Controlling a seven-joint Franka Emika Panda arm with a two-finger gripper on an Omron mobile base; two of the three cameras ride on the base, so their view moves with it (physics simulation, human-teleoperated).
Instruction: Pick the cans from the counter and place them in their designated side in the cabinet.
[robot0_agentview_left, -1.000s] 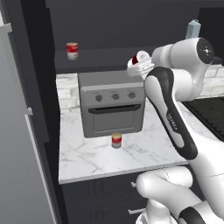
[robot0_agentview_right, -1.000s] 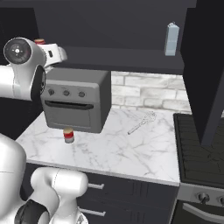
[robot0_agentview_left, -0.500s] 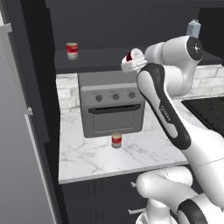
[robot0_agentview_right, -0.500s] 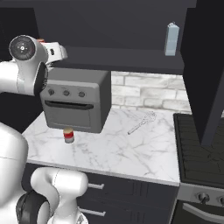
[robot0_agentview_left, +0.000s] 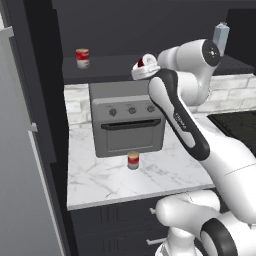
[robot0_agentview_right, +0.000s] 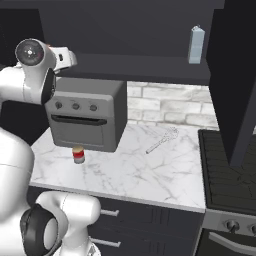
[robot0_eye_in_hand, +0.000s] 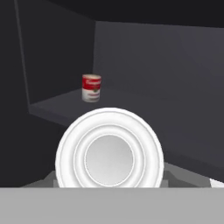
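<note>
the gripper (robot0_agentview_left: 145, 67) grips a red-and-white can (robot0_eye_in_hand: 109, 151) end-on at the cabinet (robot0_agentview_left: 150, 30) shelf, so i'd carry it level and deeper toward the matching can (robot0_eye_in_hand: 91, 88) on the left, while the tan-banded can (robot0_agentview_left: 133, 160) waits on the counter (robot0_agentview_left: 100, 180).

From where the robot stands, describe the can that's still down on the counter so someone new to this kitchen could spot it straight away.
Find the grey toaster oven on the white marble counter. Directly in front of its door, on the marble, stands a small can with a tan-yellow band over red. The other can standing free is the red and white can, up on the dark cabinet shelf.
</note>
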